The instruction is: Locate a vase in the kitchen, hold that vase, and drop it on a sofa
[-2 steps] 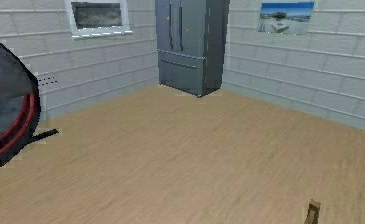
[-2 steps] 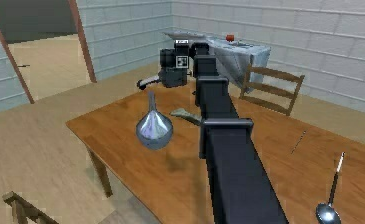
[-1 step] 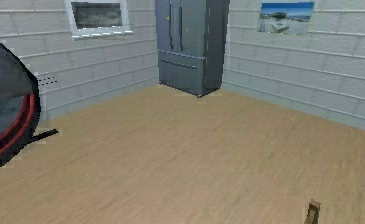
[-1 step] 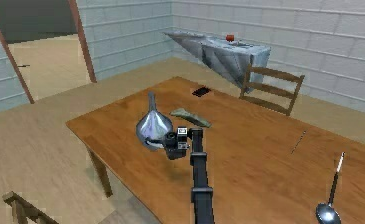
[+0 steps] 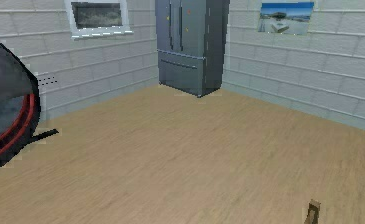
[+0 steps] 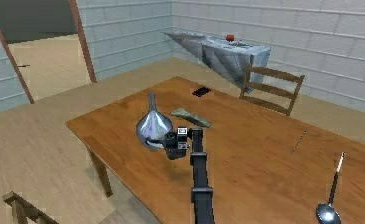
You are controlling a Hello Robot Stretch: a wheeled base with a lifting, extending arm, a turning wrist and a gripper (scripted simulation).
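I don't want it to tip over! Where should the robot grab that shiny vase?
The vase stands upright on the table, so probably come from the side and take its thin neck; the round belly looks too wide.

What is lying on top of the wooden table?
A silvery vase, a small dark flat thing, a grey flat thing and a ladle. The arm covers part of the tabletop.

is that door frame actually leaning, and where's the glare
Arm side view: the door frame leans only in the picture, near its left side; the silvery vase carries bright highlights. Forward view: the wood floor is evenly lit, without glare.
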